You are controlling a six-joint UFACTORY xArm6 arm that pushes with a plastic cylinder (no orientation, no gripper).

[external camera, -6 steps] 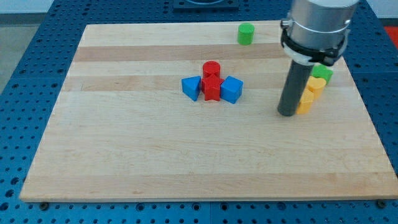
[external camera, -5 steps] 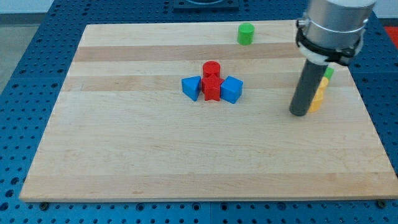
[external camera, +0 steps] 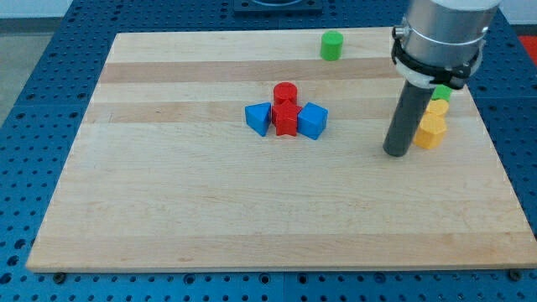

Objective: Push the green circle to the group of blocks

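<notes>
At view's right, my tip point(external camera: 397, 153), rod only w/ no jaws, sits just left of yellow blocks point(external camera: 431, 126).

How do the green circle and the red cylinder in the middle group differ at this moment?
The green circle stands alone near the view's top edge, while the red cylinder sits at the back of a cluster, touching the red block between two blue blocks. The green circle is green, the cylinder red. My tip is nearer the red cylinder's row than the green circle's. Both are upright, round and similar in size.
</notes>
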